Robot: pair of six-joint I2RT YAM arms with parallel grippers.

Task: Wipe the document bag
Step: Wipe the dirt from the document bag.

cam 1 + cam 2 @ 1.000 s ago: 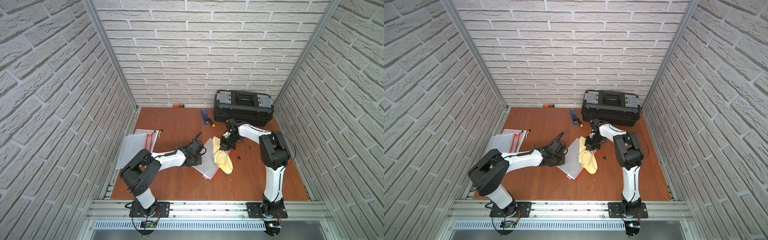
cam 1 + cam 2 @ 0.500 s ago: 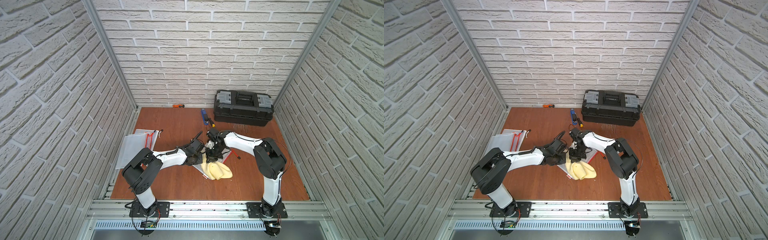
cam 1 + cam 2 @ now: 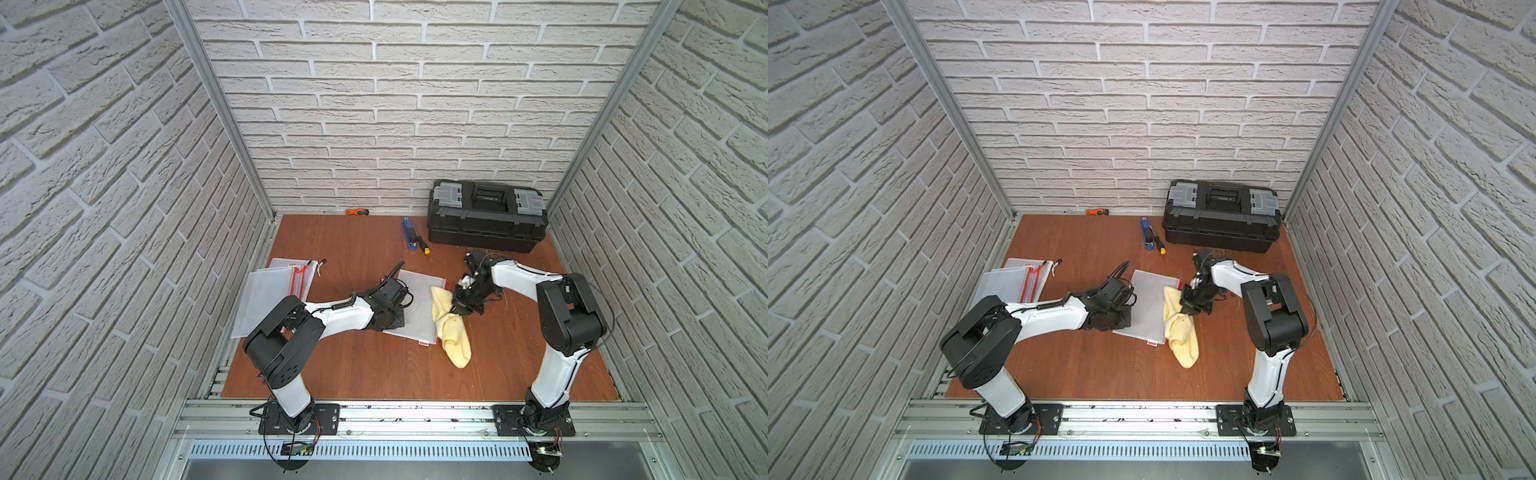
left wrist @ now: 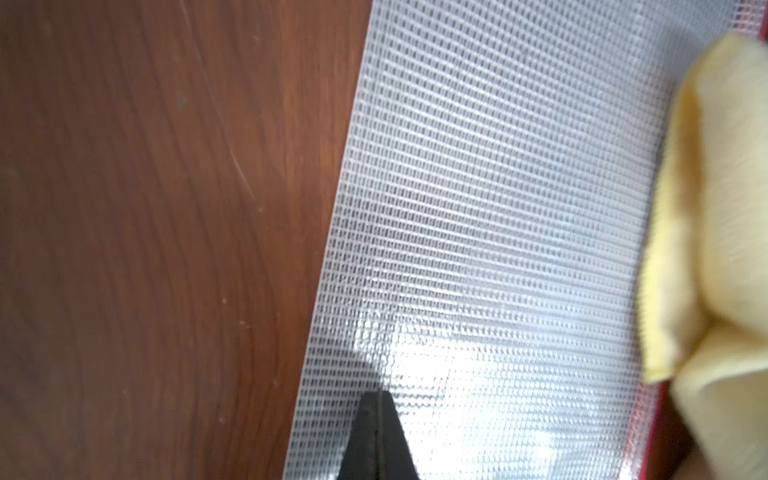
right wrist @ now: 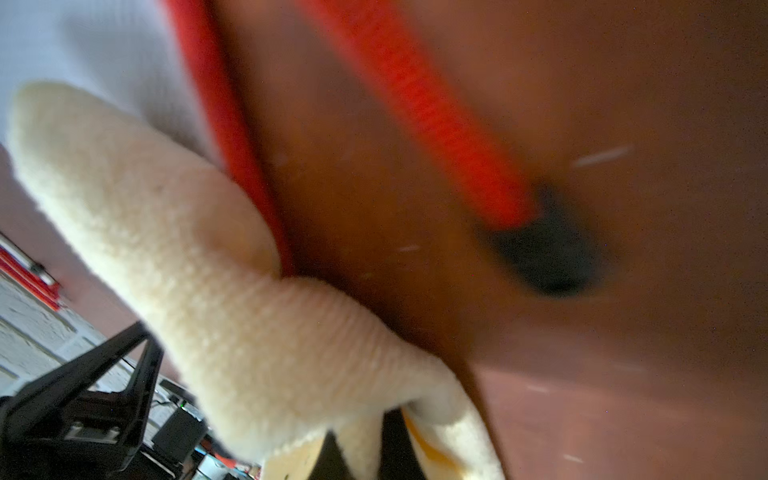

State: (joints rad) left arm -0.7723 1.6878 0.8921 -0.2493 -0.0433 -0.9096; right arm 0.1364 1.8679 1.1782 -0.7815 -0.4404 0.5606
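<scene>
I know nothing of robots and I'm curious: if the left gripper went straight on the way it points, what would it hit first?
The translucent white mesh document bag. The shut left gripper points down onto it near one edge and seems to rest on it, though contact is hard to confirm.

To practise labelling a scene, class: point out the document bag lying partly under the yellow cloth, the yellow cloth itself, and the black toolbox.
document bag (image 3: 417, 301): in a top view, on its bare mesh middle.
yellow cloth (image 3: 449, 330): in a top view, on its folded middle.
black toolbox (image 3: 486, 218): in a top view, on the lid's front edge.
</scene>
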